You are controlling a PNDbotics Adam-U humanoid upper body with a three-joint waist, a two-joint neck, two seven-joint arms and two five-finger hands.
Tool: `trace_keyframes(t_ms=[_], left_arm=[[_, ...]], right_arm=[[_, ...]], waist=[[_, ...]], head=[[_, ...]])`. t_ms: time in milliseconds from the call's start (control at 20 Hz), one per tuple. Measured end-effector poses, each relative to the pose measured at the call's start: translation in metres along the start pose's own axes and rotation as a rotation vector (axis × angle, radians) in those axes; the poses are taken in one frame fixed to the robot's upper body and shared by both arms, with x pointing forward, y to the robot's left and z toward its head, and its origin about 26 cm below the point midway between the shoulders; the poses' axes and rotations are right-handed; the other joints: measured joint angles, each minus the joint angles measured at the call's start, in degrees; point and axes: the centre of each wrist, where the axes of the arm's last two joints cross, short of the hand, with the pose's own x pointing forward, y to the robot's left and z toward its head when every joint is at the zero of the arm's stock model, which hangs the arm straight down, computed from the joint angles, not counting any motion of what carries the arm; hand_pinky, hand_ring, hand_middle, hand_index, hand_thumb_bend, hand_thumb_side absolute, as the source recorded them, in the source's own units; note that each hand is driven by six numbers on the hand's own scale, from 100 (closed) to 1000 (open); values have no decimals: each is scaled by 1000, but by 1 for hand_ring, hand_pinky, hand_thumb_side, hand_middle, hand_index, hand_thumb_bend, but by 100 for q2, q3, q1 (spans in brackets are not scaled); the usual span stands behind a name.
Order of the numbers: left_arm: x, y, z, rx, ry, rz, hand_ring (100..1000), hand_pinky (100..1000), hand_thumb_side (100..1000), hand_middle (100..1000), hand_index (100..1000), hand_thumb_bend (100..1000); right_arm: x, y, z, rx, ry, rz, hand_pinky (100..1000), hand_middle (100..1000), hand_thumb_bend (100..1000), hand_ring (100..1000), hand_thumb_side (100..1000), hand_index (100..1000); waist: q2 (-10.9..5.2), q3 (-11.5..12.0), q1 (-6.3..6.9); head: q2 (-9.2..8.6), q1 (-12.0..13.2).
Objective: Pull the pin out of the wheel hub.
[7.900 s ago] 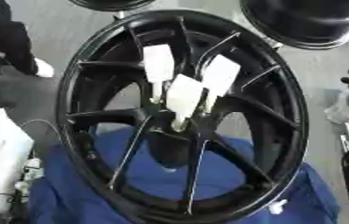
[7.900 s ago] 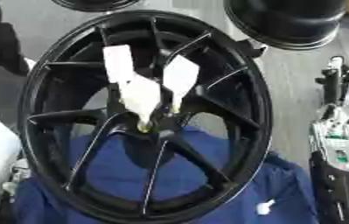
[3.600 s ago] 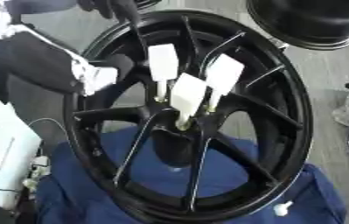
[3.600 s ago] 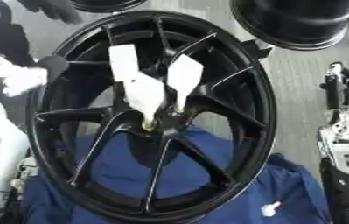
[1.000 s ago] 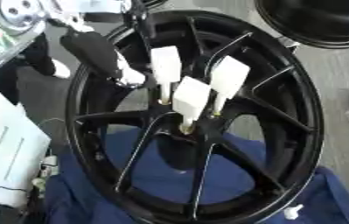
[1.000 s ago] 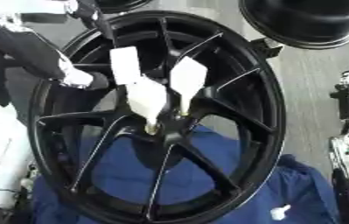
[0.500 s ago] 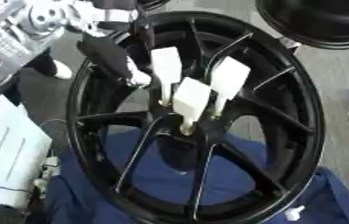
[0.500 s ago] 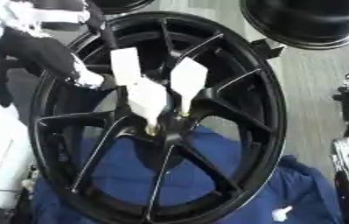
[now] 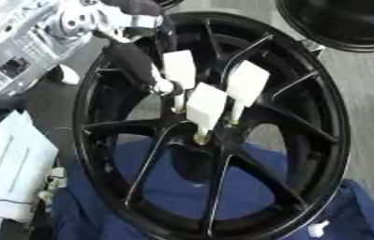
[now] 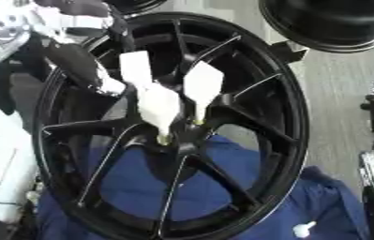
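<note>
Three white-tagged pins (image 9: 205,105) stand in the centre of the black wheel hub (image 9: 304,117), which lies on a blue cloth (image 9: 173,187). The left hand (image 9: 137,63) reaches in over the hub's upper-left rim — a white fingertip (image 9: 164,86) just beside the leftmost tag; whether it grips anything, I cannot tell.

likely workshop (car rims (image 9: 222,131), grey floor (image 9: 362,93))

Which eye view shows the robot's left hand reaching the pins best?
The left eye view: the left hand sits further inside the picture, its fingertip by the leftmost white-tagged pin. The right eye view shows the same hand nearer the left edge.
</note>
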Motion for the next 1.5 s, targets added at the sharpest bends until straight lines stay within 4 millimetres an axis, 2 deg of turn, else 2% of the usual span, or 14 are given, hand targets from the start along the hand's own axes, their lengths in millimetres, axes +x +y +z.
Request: trace_keyframes(t_ms=[450, 750, 950, 1150, 1300, 1500], left_arm=[[5, 4, -4, 11, 1, -7, 831, 903, 547, 763, 761, 364], [6, 4, -7, 13, 8, -5, 820, 892, 436, 752, 639, 350], [7, 4, -7, 17, 15, -13, 818, 890, 412, 750, 626, 357], [8, 4, -8, 15, 14, -19, 810, 880, 288, 738, 591, 343], [9, 4, -9, 8, 6, -19, 804, 875, 287, 727, 573, 303], [11, 2, -9, -4, -11, -14, 792, 859, 276, 698, 533, 195]], right_arm=[[0, 0, 0, 5, 4, 2, 825, 587, 100, 623, 830, 777], [-2, 1, 1, 7, 9, 4, 826, 586, 100, 623, 830, 777], [-2, 1, 1, 8, 10, 5, 827, 586, 100, 623, 831, 777], [-2, 1, 1, 7, 11, 5, 827, 586, 100, 624, 833, 777], [-2, 1, 1, 5, 14, 6, 828, 586, 100, 624, 834, 777], [-5, 0, 2, 0, 23, 9, 828, 586, 100, 624, 836, 778]], waist=[[24, -23, 16], [34, -39, 33], [34, -38, 36], [34, -37, 37], [34, -36, 37], [34, -31, 36]], head=[[-3, 35], [-3, 72], [-3, 78], [-3, 81], [-3, 86], [-3, 103]])
